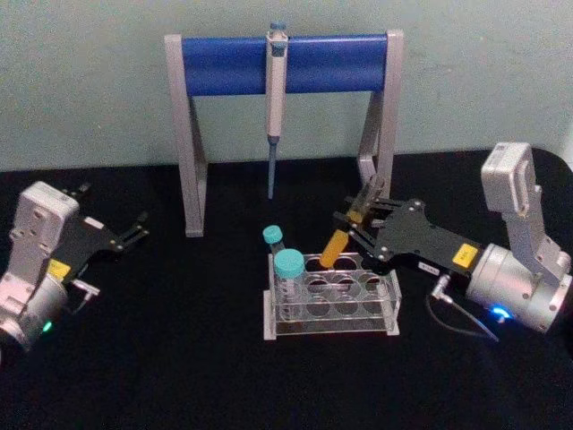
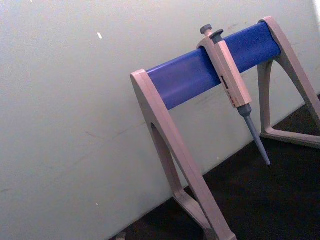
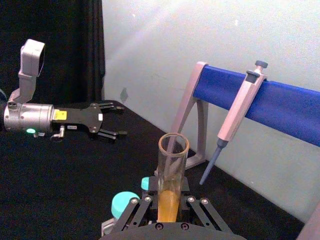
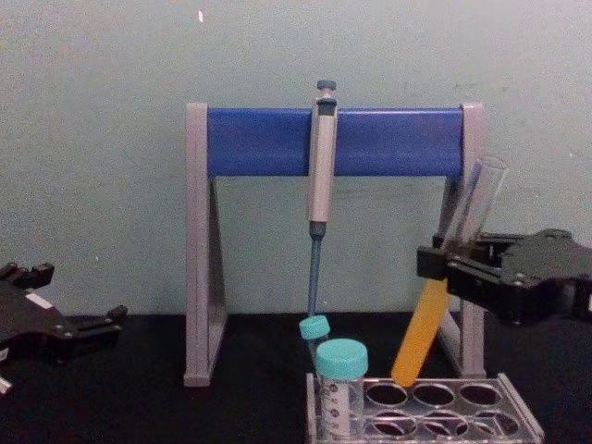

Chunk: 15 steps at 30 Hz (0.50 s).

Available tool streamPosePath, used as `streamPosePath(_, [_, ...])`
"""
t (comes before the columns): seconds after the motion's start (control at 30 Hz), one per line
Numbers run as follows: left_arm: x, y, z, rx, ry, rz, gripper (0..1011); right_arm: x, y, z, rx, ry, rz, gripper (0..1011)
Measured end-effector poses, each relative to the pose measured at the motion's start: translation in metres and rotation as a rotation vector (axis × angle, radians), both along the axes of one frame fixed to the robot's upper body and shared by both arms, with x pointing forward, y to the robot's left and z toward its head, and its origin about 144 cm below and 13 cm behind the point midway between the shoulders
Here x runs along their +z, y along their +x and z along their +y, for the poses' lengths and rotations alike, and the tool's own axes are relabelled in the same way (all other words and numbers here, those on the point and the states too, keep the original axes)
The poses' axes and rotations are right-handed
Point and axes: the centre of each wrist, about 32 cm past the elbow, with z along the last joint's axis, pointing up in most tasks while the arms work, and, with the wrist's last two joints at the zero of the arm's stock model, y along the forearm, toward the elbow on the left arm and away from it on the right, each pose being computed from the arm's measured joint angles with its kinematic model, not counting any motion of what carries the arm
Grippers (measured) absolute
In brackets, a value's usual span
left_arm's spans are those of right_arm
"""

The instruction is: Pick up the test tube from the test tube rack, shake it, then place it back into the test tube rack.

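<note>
My right end effector (image 1: 351, 224) clamps the tilted test tube (image 4: 435, 314) just above the test tube rack (image 1: 331, 328); I should shake it. Left end effector (image 3: 116, 120) idles, spread wide.

The head view looks steeply down from above onto the black desk (image 1: 179, 358), while the chest view sits low and close, facing level across the rack (image 4: 435, 412) to the wall (image 4: 92, 139). Each wrist view looks out along its arm, and all four share the blue pipette stand (image 2: 190, 75).
</note>
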Motion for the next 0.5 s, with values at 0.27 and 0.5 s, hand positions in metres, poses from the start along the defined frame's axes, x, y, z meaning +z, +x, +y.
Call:
streamPosePath(0.27, [0.0, 0.0, 0.0, 0.0, 0.0, 0.0, 1001, 0.002, 0.016, 0.006, -0.035, -0.003, 0.003, 224])
streamPosePath(0.5, [0.0, 0.0, 0.0, 0.0, 0.0, 0.0, 1002, 0.007, 0.026, -0.001, -0.113, 0.005, 0.002, 224])
